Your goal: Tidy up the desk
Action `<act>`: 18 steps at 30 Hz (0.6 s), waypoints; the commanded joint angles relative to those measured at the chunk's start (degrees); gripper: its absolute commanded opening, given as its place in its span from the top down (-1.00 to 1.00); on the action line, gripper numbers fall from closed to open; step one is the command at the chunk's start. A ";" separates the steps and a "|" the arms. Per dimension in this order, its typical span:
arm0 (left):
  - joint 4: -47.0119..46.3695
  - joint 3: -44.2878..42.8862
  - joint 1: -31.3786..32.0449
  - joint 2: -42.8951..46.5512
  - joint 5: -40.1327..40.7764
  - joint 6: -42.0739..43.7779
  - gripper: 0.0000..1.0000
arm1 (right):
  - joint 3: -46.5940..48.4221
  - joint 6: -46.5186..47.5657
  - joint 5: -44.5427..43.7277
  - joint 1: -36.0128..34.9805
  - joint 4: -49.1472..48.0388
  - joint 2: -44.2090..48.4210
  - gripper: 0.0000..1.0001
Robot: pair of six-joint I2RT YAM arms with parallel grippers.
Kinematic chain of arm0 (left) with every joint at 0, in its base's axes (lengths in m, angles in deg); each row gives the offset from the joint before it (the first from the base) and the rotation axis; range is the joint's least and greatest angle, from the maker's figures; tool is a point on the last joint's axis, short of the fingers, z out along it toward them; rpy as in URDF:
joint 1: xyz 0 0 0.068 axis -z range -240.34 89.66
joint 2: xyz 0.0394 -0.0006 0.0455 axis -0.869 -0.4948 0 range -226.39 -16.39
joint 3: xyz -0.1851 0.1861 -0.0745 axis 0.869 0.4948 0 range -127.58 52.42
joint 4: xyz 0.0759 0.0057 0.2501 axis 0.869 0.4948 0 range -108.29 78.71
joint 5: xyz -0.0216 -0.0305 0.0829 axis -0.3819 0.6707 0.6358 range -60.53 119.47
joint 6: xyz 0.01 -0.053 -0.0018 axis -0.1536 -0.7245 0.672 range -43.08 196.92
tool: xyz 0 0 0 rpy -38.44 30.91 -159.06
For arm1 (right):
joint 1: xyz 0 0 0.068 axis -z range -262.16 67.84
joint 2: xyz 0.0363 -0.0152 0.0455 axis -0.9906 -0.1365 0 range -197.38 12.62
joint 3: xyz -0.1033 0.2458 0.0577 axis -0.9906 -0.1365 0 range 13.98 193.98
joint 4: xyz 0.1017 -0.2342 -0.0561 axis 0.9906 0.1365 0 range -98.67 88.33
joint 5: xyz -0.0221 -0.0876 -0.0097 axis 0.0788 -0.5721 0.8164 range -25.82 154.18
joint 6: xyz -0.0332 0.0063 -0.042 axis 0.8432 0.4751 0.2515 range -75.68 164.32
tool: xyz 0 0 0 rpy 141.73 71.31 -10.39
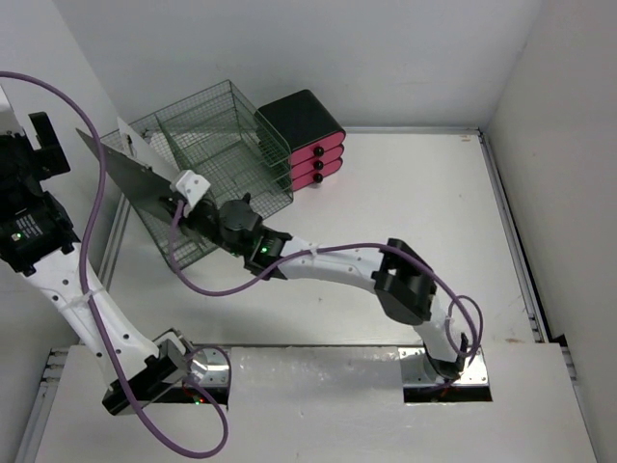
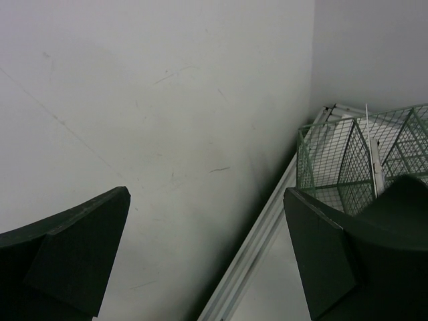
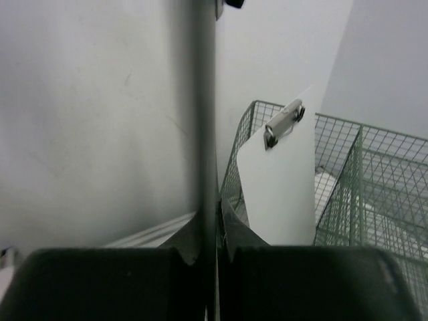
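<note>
The desk [image 1: 405, 212] is a large white tabletop with metal edge rails. My right gripper [image 1: 178, 204] reaches to the far left and is shut on a thin dark grey board [image 1: 130, 174], held on edge in front of the green wire rack [image 1: 217, 145]. In the right wrist view the board [image 3: 204, 100] shows edge-on, pinched in the gripper [image 3: 215, 234]. A white clipboard [image 3: 281, 187] stands upright in the rack [image 3: 374, 187]. My left gripper [image 1: 40, 140] is raised at the far left, open and empty, and its wrist view shows the gripper [image 2: 206, 200] facing the wall.
A black box with pink drawers [image 1: 308, 140] stands right of the rack at the back. Walls close in the desk at the left, back and right. The rack's corner [image 2: 334, 160] and the desk's left rail [image 2: 267, 241] lie below the left gripper.
</note>
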 commanded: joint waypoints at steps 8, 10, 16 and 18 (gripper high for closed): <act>-13.89 12.73 -0.53 5.35 2.10 -1.94 -0.97 | 31.95 4.02 -8.65 -1.62 -2.22 -21.26 1.00; -15.39 14.40 -0.53 5.88 2.02 -1.67 -0.97 | 32.50 4.11 -11.18 -1.97 -5.80 -22.96 1.00; -17.15 16.08 -0.45 6.14 1.40 -1.59 -0.97 | 35.39 3.59 -15.07 -2.15 -8.81 -25.95 1.00; -17.41 16.34 -0.45 6.31 1.05 -1.94 -0.97 | 36.44 2.62 -14.89 -2.24 -10.65 -27.71 1.00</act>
